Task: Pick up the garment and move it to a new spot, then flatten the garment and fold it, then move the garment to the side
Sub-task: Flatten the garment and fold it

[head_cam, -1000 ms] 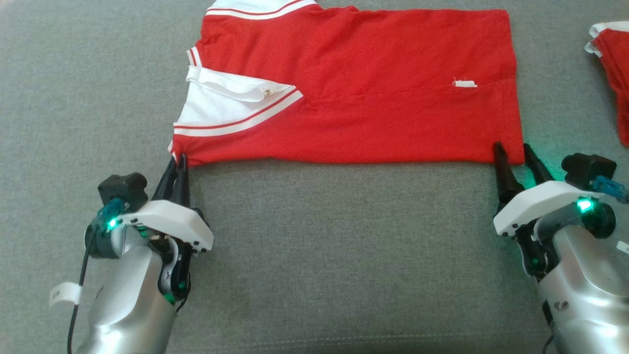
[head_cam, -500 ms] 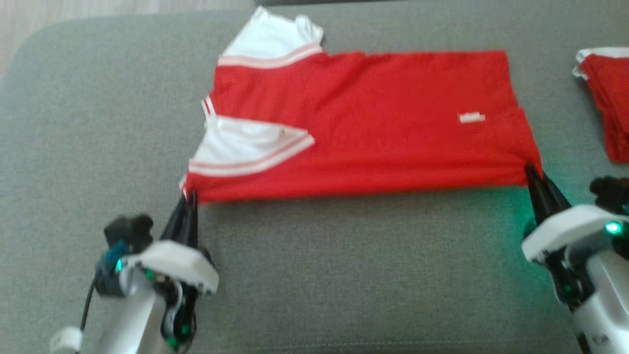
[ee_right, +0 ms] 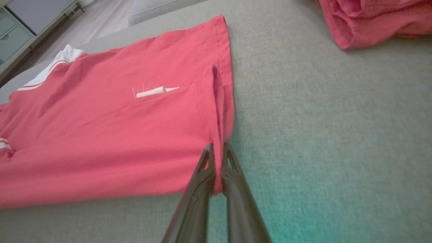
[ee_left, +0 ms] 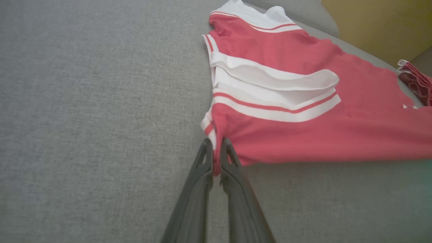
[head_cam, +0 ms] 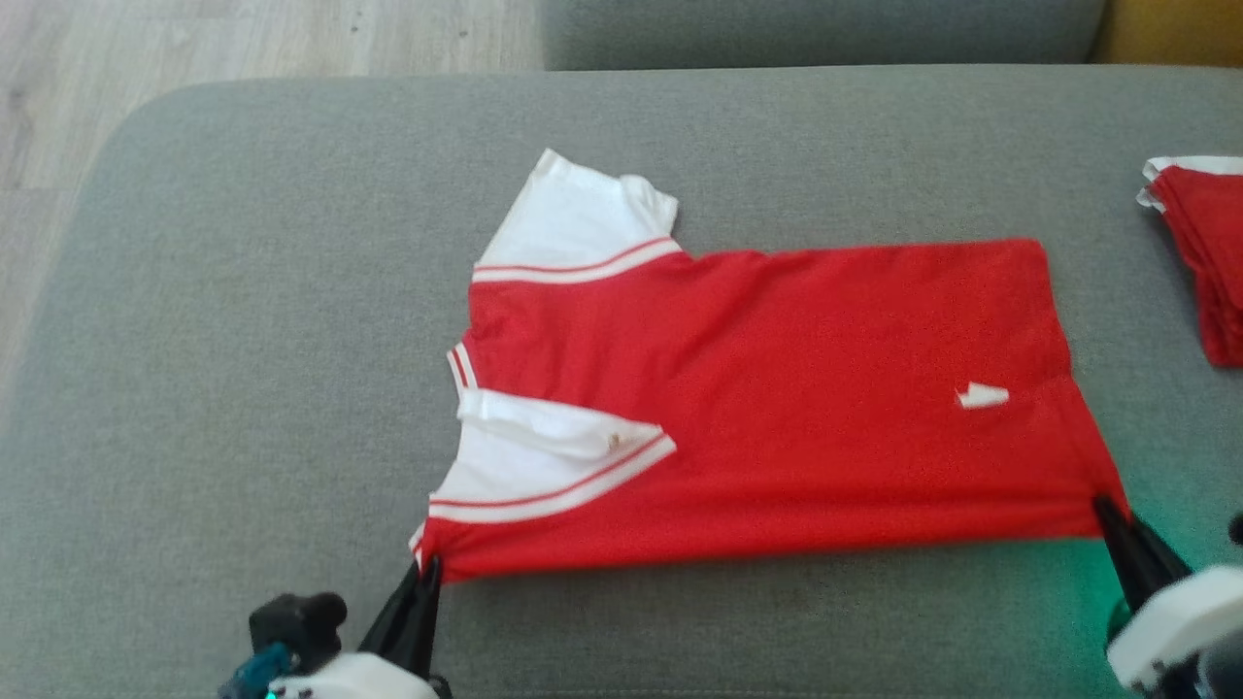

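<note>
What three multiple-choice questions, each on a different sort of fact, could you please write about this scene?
1. Where does the second red garment lie from the shirt?
A. on top of it
B. on the robot's right
C. on the robot's left

2. What colour are the shirt's sleeves mostly?
A. white
B. blue
C. black

3. What state is the right end effector in?
A. open above the shirt
B. shut on nothing
C. shut on the shirt's corner

Answers: B, it lies at the head view's right edge; A, both sleeves are white with red stripes; C, red cloth sits pinched between its fingers.
</note>
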Robot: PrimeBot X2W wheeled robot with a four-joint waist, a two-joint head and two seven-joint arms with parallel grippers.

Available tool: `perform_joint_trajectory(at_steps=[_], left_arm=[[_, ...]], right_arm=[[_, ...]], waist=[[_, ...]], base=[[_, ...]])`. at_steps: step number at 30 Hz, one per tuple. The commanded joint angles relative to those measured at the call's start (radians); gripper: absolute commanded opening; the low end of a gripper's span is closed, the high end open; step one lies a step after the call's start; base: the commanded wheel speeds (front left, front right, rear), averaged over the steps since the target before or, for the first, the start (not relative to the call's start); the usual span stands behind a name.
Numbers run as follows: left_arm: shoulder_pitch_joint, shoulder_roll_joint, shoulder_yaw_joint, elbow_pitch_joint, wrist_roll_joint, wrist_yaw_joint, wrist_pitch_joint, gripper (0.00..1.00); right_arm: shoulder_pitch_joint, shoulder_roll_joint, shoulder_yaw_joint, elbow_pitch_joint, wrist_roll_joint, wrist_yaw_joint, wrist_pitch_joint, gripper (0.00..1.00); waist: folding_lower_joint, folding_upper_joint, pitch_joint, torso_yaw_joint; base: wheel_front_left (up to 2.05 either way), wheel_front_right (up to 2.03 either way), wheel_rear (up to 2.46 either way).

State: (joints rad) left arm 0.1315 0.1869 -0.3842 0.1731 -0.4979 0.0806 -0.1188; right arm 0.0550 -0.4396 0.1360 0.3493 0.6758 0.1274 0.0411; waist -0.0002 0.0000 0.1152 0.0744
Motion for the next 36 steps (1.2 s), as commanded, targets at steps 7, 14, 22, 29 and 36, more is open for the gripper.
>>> perform_joint_trajectory(at_steps=[7,14,22,29,36], left_arm=[[-0.006,0.034,0.015,-0.052,0.0,0.021,0.051,0.0],[-0.054,0.054,-0.003,-0.058,0.01,0.02,0.116,1.0],[-0.437,0.129,0.048,-0.134,0.032,-0.044,0.199,1.0],[-0.818,0.149,0.009,0.043,0.004,-0.172,0.343,1.0],[-1.108,0.21,-0.093,0.315,-0.01,-0.21,0.411,1.0]], right_arm=[[0.069,-0.003,-0.056,-0.096,-0.038,0.003,0.042,1.0],[0.087,0.03,-0.111,-0.17,-0.082,0.003,0.056,1.0],[0.006,0.07,-0.123,-0.248,-0.136,0.003,0.062,1.0],[-0.09,0.07,-0.074,-0.268,-0.147,0.003,0.067,1.0],[-0.179,0.082,-0.038,-0.266,-0.145,0.003,0.048,1.0]], waist=[[0.0002,0.0,-0.003,0.005],[0.0002,0.0,0.011,-0.004],[0.0002,0.0,0.112,-0.038],[0.0002,0.0,0.219,-0.098],[0.0002,0.0,0.323,-0.188]], base=[[0.0,0.0,0.0],[0.0,0.0,0.0],[0.0,0.0,0.0],[0.0,0.0,0.0],[0.0,0.0,0.0]])
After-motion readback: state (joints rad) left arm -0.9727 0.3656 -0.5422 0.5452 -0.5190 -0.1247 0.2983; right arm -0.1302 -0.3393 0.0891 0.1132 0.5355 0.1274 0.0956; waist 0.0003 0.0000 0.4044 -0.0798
